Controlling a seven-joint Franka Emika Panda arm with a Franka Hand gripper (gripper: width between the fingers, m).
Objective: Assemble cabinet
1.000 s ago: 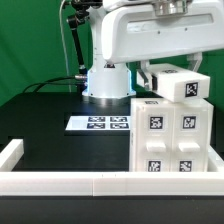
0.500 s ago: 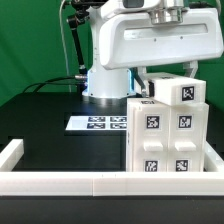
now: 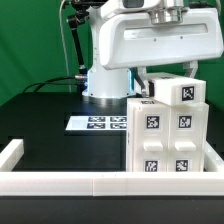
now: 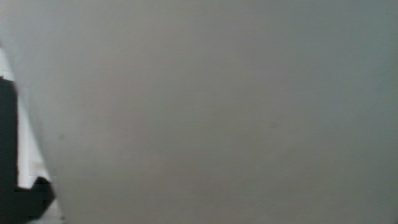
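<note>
The cabinet's large white box (image 3: pixel 165 140) stands at the exterior view's right, with several black-and-white tags on its front. A white tagged top piece (image 3: pixel 181 93) sits on the box. The arm's big white hand (image 3: pixel 160 40) hangs right over it, and my gripper (image 3: pixel 167 77) is down at this piece, its left finger showing beside it and the right one's tip hidden behind it. A plain grey-white surface (image 4: pixel 214 110) fills the wrist view very close up, and no fingers show there. I cannot tell whether the jaws are open or shut.
The marker board (image 3: pixel 100 123) lies flat on the black table in front of the robot base (image 3: pixel 105 82). A long white border rail (image 3: pixel 70 181) runs along the near edge, with a short one (image 3: pixel 10 152) at the exterior view's left.
The hand and the top piece have hardly moved since one second ago: the piece was tilted on the box and still is. Nothing has moved in the last half second.
</note>
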